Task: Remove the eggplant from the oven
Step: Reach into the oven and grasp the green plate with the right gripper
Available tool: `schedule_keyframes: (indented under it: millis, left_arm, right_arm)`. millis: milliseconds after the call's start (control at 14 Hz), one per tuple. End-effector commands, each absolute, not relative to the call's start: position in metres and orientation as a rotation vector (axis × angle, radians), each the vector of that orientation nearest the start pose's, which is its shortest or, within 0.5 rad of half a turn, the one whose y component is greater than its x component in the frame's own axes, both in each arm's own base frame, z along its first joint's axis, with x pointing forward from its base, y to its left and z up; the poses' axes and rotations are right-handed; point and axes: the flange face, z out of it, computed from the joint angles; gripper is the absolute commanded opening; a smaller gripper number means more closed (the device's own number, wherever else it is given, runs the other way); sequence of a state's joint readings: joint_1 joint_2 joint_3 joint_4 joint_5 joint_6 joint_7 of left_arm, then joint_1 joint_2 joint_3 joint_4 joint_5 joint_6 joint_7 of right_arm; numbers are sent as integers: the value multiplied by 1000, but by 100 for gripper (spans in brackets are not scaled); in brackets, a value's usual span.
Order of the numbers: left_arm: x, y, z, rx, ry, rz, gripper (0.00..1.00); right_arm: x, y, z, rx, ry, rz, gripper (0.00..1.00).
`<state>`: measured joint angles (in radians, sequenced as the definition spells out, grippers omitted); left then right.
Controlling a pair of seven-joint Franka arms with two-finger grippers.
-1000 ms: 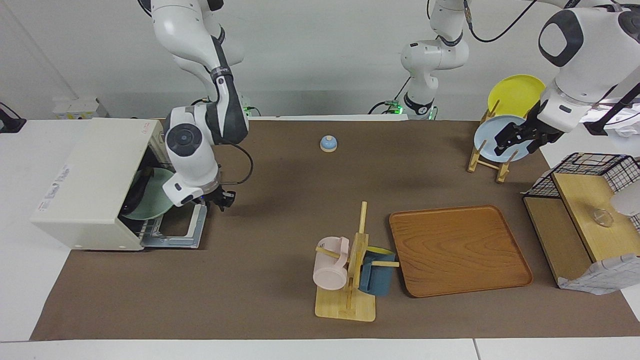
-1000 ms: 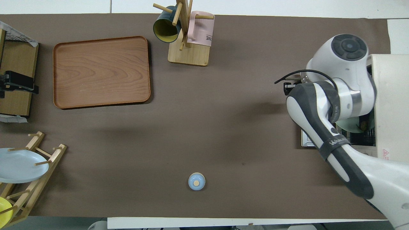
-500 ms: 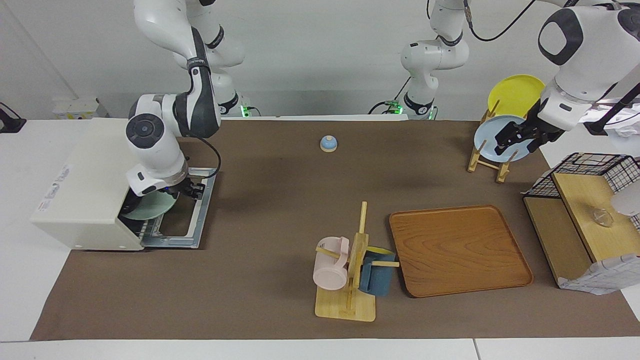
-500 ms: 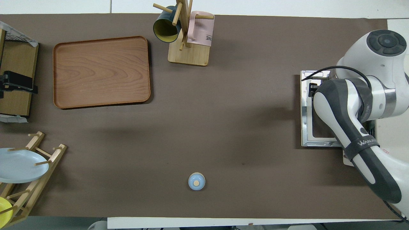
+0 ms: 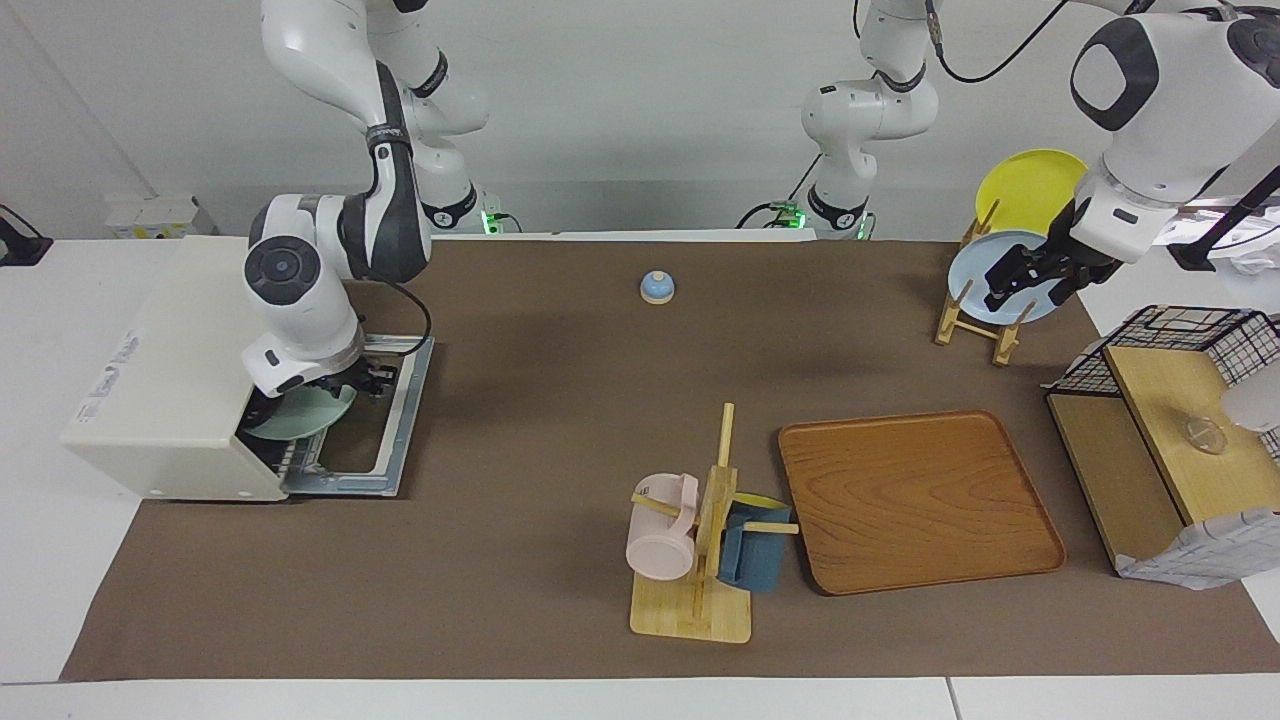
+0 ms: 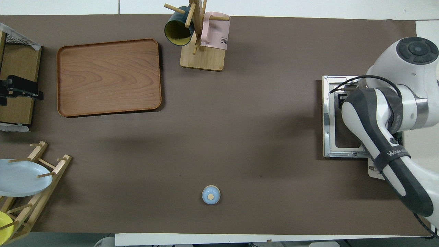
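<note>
The cream-white oven (image 5: 170, 360) stands at the right arm's end of the table, its door (image 5: 395, 430) folded down flat; the door also shows in the overhead view (image 6: 331, 137). A pale green plate (image 5: 300, 415) sits on the rack in the oven's mouth. The eggplant is hidden by my right arm. My right gripper (image 5: 350, 382) is low at the oven's mouth, just over the plate's edge; its wrist covers it in the overhead view. My left gripper (image 5: 1020, 282) waits in the air by the plate rack.
A mug tree (image 5: 705, 540) with a pink and a blue mug stands beside a wooden tray (image 5: 915, 500). A small blue bell (image 5: 657, 287) is near the robots. A plate rack (image 5: 985, 300) with two plates and a wire-and-wood shelf (image 5: 1170, 430) stand at the left arm's end.
My right gripper has moved from over the open door's outer edge in toward the oven's mouth, over the green plate. The left arm has barely shifted.
</note>
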<state>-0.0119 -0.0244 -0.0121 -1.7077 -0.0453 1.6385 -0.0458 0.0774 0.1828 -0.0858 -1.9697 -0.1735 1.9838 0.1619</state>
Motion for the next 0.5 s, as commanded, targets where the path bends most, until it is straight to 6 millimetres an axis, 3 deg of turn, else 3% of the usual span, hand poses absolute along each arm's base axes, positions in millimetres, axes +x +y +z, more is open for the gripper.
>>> schedule_keyframes:
  millis: [0, 214, 429]
  left_arm:
    - [539, -21, 579, -3170, -59, 58, 100]
    - [539, -21, 579, -3170, -59, 61, 100]
    - [539, -17, 577, -3170, -66, 56, 100]
  right_arm:
    - [559, -19, 362, -3316, 37, 226, 38]
    - [561, -15, 364, -3365, -68, 222, 0]
    - [566, 12, 368, -3404, -189, 212, 0]
